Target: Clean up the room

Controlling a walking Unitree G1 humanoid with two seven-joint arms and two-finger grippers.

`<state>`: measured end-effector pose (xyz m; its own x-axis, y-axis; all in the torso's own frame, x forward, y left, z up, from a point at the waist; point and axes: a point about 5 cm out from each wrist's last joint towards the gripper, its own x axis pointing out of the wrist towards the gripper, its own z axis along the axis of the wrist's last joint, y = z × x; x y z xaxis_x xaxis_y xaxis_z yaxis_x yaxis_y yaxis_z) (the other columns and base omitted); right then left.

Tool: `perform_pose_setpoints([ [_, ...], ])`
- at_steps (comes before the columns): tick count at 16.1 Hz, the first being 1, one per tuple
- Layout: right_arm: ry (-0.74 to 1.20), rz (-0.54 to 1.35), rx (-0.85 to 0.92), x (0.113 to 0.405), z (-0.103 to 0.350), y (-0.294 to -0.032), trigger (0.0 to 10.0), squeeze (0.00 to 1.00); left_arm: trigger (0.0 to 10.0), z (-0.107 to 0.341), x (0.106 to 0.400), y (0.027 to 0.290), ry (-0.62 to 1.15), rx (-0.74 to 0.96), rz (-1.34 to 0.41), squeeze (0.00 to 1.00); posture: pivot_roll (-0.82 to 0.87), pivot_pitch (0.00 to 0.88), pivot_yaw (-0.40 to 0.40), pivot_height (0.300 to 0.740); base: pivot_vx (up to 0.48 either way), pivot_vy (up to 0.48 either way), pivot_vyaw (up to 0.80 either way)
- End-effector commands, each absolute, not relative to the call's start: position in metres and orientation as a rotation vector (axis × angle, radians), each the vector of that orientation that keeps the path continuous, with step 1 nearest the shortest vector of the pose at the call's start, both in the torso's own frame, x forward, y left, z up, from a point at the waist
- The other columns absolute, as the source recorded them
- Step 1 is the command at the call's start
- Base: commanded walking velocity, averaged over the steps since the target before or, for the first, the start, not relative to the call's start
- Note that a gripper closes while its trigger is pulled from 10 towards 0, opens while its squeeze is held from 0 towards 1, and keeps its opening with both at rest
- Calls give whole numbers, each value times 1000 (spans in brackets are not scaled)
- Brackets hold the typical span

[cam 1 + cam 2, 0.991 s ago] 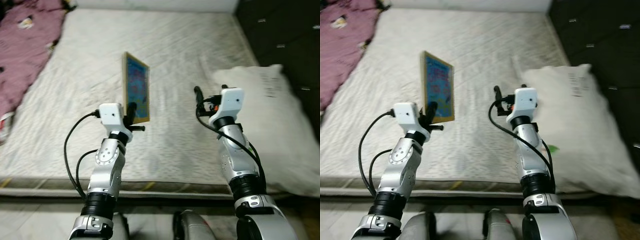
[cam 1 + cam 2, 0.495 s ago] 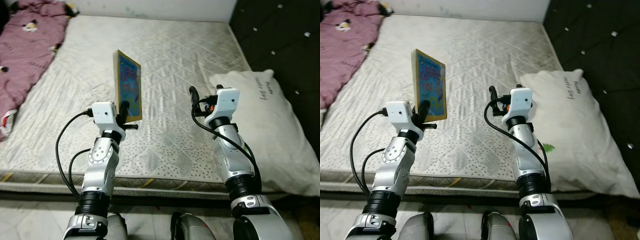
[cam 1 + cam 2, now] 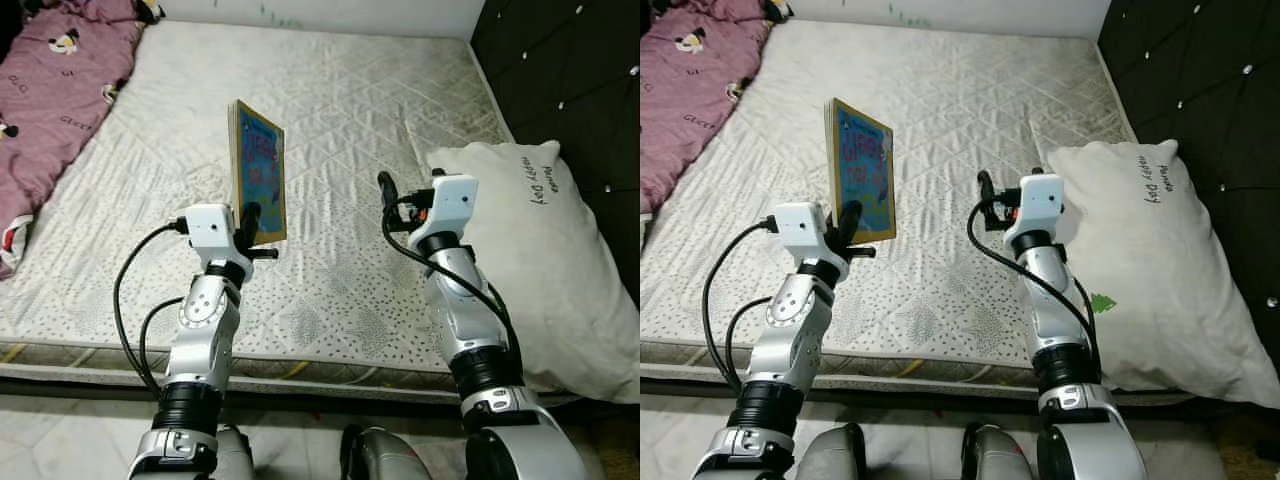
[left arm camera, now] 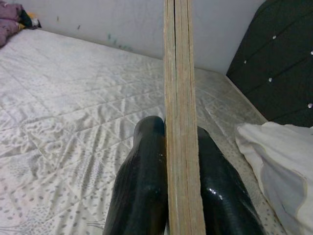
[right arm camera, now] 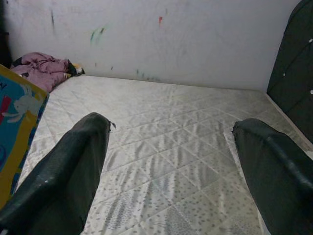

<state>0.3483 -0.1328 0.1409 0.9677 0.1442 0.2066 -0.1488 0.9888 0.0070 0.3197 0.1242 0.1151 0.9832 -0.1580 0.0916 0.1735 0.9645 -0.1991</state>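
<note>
A robot's left claw holds a picture book upright above a bare mattress; its right claw is spread and holds nothing.

The left gripper (image 3: 252, 222), at centre-left of the left eye frame, has its two black fingers pressed flat against both faces of a thin, yellow-edged children's board book with a blue illustrated cover (image 3: 258, 172), gripping its lower edge so it stands upright over the white quilted mattress (image 3: 350, 110). The book looks light and stiff, probably smooth-faced; held so low it could pivot, so a grip nearer the middle seems safer. The right gripper (image 3: 408, 190), centre-right, has its fingers wide apart. A white pillow with dark lettering (image 3: 545, 260) lies at right, a maroon patterned blanket (image 3: 50, 90) at upper left. The left wrist view shows the book's layered edge (image 4: 180, 122) squarely clamped; the eye views show its cover instead.
</note>
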Motion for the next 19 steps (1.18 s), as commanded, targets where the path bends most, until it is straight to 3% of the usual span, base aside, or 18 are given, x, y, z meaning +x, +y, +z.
perform_pose_setpoints([
  [1, -212, 147, 16, 349, 142, -133, 10000, 0, 10000, 123, 321, 122, -117, -199, -181, 0, -2, 128, -14, 740, 0, -281, 0],
  [7, -212, 141, 17, 350, 142, -133, 10000, 0, 10000, 123, 321, 121, -116, -202, -180, 0, -1, 132, -15, 740, 0, -276, 0],
  [19, -215, 139, 15, 351, 143, -134, 10000, 0, 10000, 123, 322, 121, -115, -225, -164, 0, -3, 127, -17, 740, 0, 0, 0],
])
